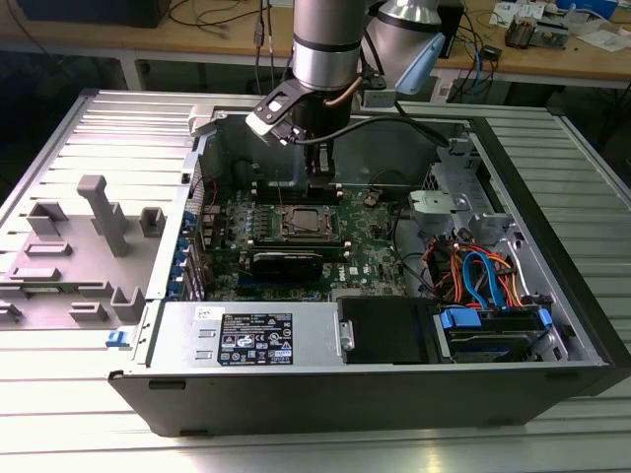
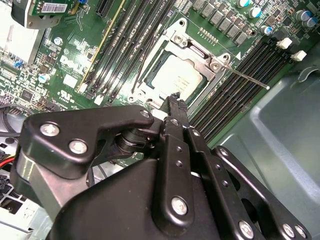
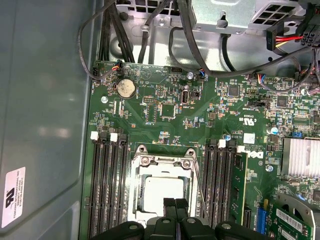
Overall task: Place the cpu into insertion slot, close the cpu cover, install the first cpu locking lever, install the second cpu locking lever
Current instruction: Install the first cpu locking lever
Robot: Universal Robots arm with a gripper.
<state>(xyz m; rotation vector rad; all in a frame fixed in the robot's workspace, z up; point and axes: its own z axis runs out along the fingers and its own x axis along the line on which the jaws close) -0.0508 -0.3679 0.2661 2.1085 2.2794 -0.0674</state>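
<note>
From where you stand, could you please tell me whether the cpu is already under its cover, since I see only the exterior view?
Observer: Yes; in the second wrist view the cpu lies flat beneath the cpu cover, its silvery top showing through the cut-out.
Operator: Is the gripper holding anything?
Observer: No; in the first wrist view the gripper is shut, empty, over the cpu's edge.
Operator: And the levers?
Observer: In the second wrist view one thin lever sticks out over the memory slots.

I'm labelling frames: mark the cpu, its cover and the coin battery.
cpu [image 2: 177, 77]: second wrist view, middle of its silvery top.
coin battery [image 3: 125, 88]: first wrist view, centre of its face.
cover [image 3: 162, 160]: first wrist view, bar nearest the battery.
</note>
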